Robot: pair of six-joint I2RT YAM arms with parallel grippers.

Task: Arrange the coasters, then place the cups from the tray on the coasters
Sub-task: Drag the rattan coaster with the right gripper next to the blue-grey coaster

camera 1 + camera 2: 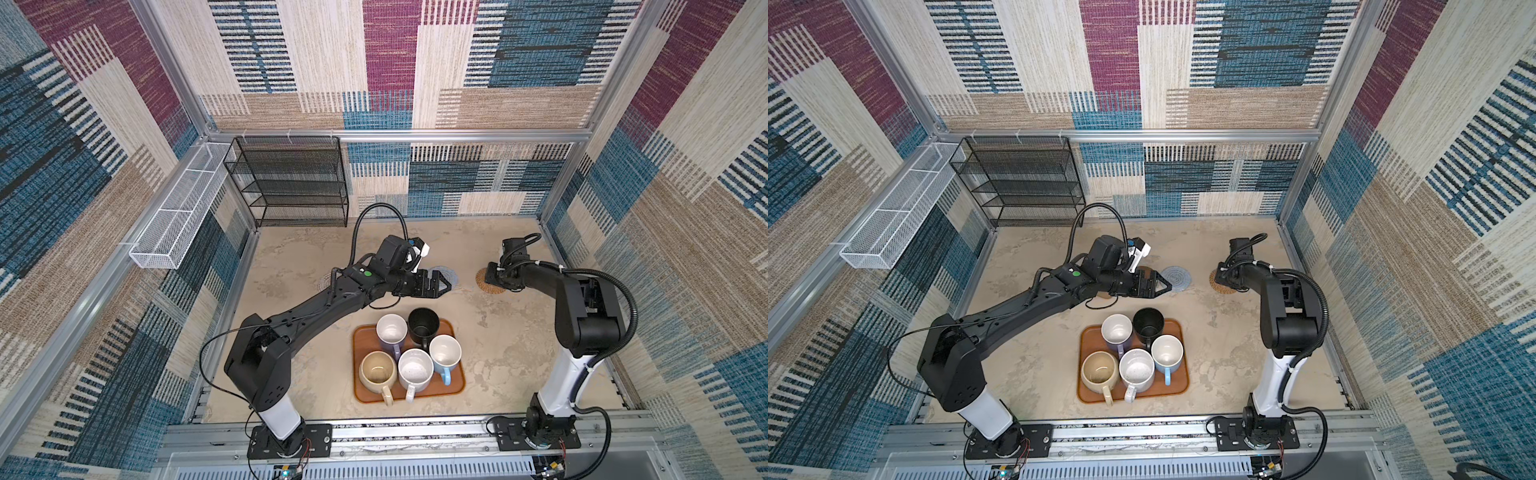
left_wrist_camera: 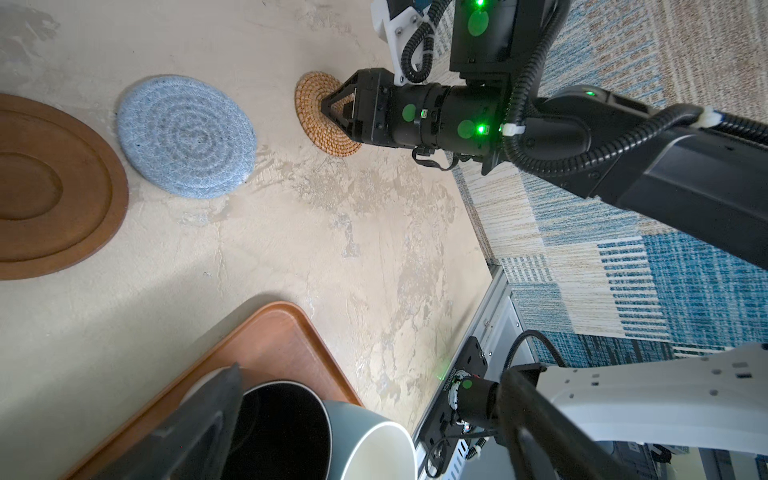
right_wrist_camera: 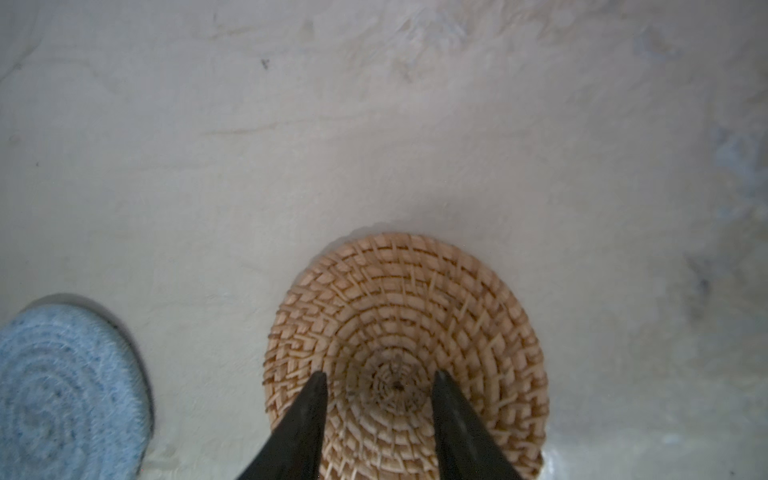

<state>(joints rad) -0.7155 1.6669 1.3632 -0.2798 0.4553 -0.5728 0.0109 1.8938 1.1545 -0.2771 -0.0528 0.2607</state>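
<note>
The golden rattan coaster [image 3: 415,316], a round coiled weave, lies flat on the tabletop [image 3: 374,124] directly under the right hand [image 3: 380,376], whose jaws stand partly apart, gripping nothing.

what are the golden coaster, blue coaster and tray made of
Golden coaster: likely rattan, coiled stitched rings, matte.
Light blue coaster: apparently cotton rope, spiral-wound, fuzzy.
Tray: probably wood or wood-look, smooth satin orange-brown, faint grain.
</note>
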